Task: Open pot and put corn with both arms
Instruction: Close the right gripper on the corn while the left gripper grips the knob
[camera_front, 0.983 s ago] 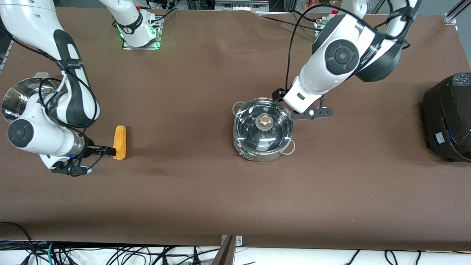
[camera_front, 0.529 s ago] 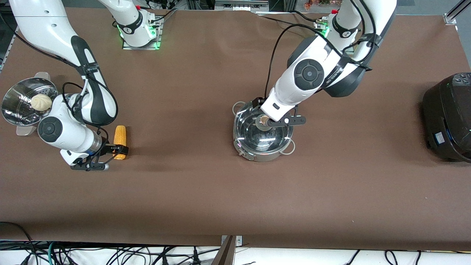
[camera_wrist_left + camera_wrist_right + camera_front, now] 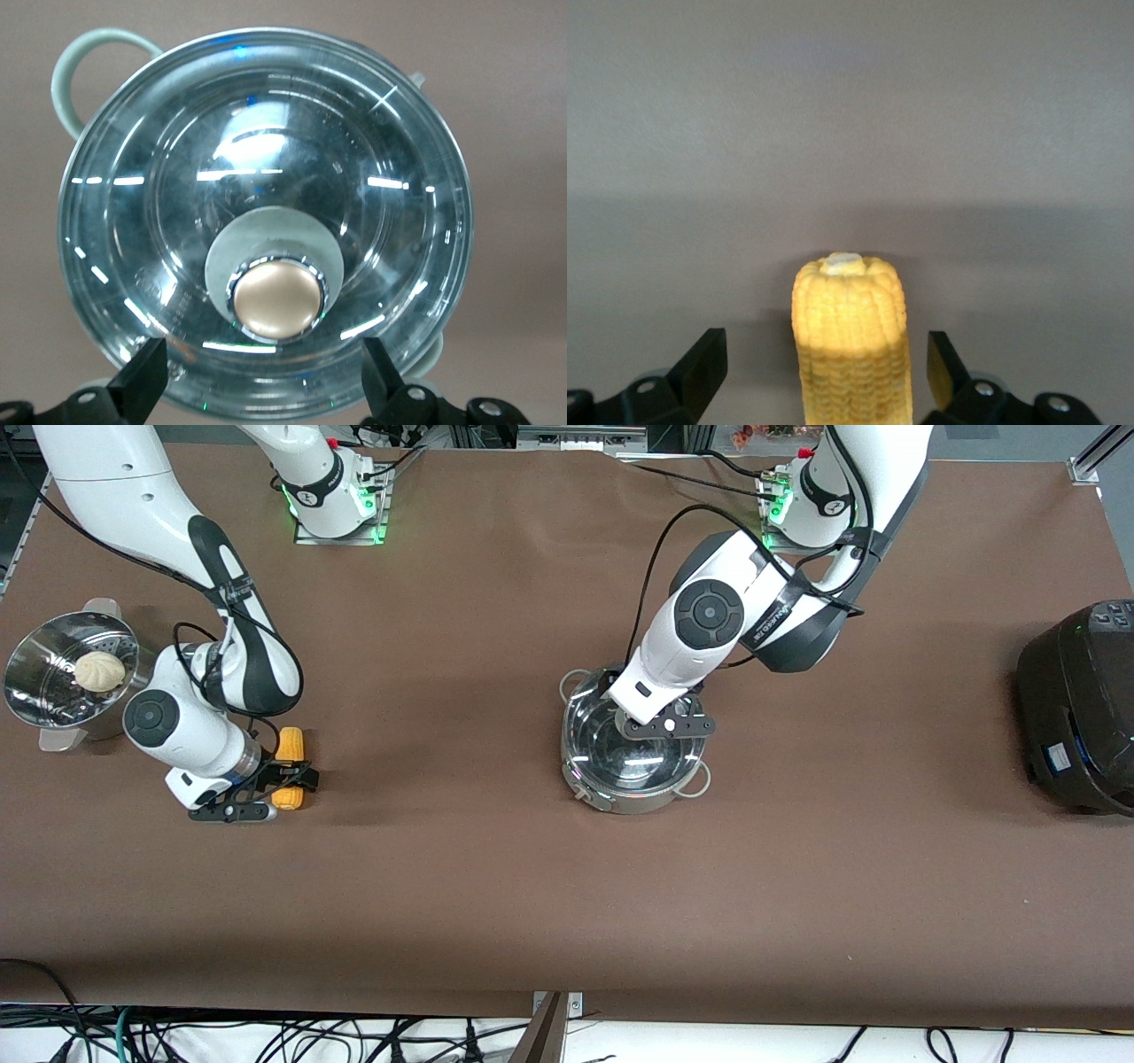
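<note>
While the lid is still on the pot (image 3: 634, 766), both arms line up for their grabs. Steamer basket (image 3: 35, 682) with a white bun (image 3: 98, 670) sits at the right arm's end of the desk (image 3: 496, 886). Right gripper (image 3: 288, 779) straddles the bumpy yellow corn (image 3: 850, 345), fingers (image 3: 700, 372) spread either side, not pinching. Left gripper (image 3: 266, 381) hangs over the shiny steel pot mid-desk, fingers (image 3: 146, 385) spread around the smooth tan knob (image 3: 275, 299) of the glass lid (image 3: 266, 204). Black cooker (image 3: 1081, 708) at the left arm's end.

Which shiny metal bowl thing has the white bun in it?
The steamer basket with holes, at the right arm's end of the table, holds the white bun. The pot in the middle has a glass lid and no bun.
</note>
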`<state>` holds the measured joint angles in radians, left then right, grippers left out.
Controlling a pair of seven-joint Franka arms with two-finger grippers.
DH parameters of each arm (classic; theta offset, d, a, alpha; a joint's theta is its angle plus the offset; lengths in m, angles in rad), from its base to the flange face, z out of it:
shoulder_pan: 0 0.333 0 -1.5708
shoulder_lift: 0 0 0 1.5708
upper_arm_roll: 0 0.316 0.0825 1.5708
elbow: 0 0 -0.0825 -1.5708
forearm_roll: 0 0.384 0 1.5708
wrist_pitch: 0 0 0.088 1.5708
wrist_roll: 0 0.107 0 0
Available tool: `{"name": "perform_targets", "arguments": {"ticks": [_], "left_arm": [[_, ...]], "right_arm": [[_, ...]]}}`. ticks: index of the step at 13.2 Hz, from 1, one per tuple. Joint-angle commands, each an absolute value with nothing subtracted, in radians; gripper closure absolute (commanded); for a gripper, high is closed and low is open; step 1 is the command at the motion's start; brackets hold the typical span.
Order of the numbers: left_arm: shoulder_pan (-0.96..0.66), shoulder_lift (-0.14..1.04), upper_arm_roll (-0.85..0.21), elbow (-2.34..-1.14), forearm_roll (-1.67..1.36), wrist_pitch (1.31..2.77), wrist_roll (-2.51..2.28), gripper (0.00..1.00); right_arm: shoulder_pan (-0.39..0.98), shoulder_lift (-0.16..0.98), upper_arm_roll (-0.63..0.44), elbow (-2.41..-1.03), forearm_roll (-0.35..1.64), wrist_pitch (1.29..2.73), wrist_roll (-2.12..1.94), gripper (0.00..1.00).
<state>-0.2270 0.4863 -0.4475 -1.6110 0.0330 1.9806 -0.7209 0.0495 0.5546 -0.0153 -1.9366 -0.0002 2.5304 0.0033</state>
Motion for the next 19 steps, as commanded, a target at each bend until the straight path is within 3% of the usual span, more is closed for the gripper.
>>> {"name": "perform_targets", "arguments": {"ticks": [1,5,13,19], "left_arm": [[-0.247,0.509,-0.439,-1.597,0.060,2.023,-0.733,0.06],[-0.252,0.518,-0.430,-1.594,0.075,2.051,-0.724,0.05],[-0.255,0.531,-0.426,-1.592,0.110,2.052,-0.723,0.15],[-0.255,0.531,-0.426,-1.592,0.112,2.052,-0.723,0.34]], "right_arm": [[0.046,0.506,-0.020,-2.026,-0.011,2.597,-0.023,0.00],[0.041,0.502,-0.040,-2.029,-0.011,2.596,-0.090,0.00],[0.041,0.474,-0.044,-2.098,-0.006,2.626,-0.106,0.00],[0.041,0.474,-0.044,-2.111,-0.006,2.643,-0.144,0.00]]}}
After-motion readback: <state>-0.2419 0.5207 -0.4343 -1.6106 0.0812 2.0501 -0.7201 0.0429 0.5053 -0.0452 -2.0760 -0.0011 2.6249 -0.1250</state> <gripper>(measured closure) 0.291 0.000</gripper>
